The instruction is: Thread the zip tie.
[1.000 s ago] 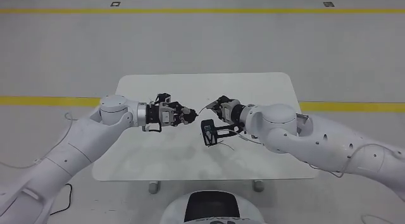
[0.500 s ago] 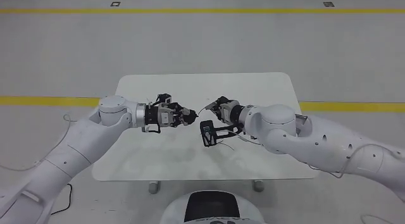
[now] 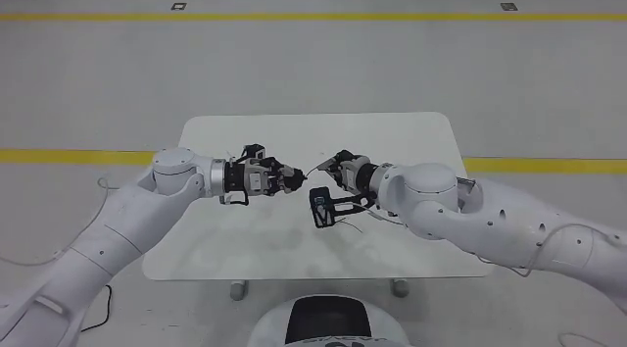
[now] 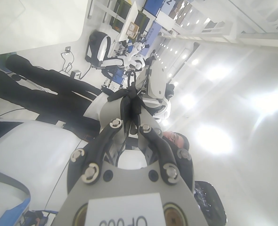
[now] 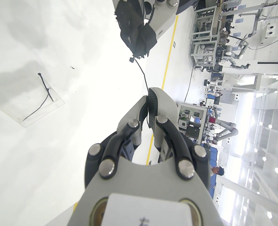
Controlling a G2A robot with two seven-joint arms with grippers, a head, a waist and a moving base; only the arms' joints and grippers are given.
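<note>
Black thin plastic zip tie (image 5: 143,72): held in the air above the middle of the white round-cornered table (image 3: 411,136), well clear of every edge, strung as a short, slightly bowed span between the two pincers. Its small square head (image 5: 131,59) hangs free just beside the tips of the left one.

Grey two-finger left gripper (image 4: 130,97), tips wrapped in black cloth-like material: fingers pressed together on the head end of the tie.

Grey two-finger right gripper (image 5: 148,97) with ribbed black pads: fingers closed on the strap farther along, and a length of strap runs back between them.

Second black zip tie (image 5: 44,84): lies loose on a clear square plastic sheet (image 5: 56,102) that rests flat on the table surface, well apart from the held tie.

Hazards, as judged:
- The strap is very thin. A small slip in either pinch could let it rotate or drop to the table.
- The head is not itself clamped and may twist away when the tail is brought to it, so the tail would miss the slot.
- The pincers stand close. Closing the loop could bring the fingers into contact, or kink the strap.
</note>
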